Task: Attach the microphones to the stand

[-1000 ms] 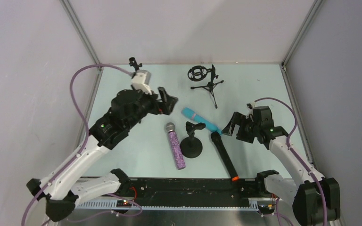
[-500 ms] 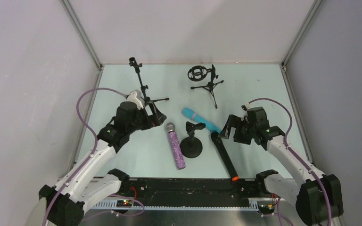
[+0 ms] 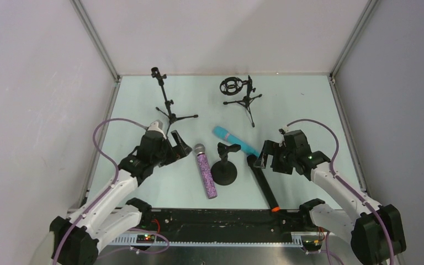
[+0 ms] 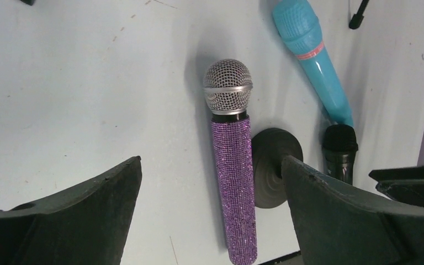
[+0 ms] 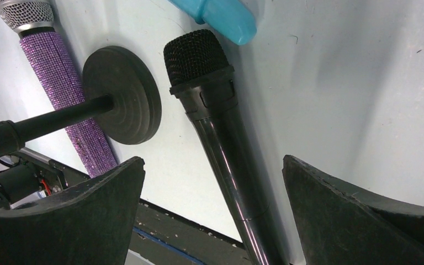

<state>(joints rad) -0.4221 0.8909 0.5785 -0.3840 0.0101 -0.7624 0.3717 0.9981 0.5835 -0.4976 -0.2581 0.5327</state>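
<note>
Black matte fingers of my left gripper (image 4: 211,165) stand wide apart and empty. The purple glitter microphone (image 4: 233,187) lies flat just right of them, long axis near-to-far, silver mesh head far. My right gripper (image 5: 212,163), equally spread and empty, hovers by the glossy black microphone (image 5: 221,138), grille far. The smooth turquoise microphone (image 3: 234,141) lies slanted farther off, and the round-base stand (image 3: 224,172) is between the arms.
</note>
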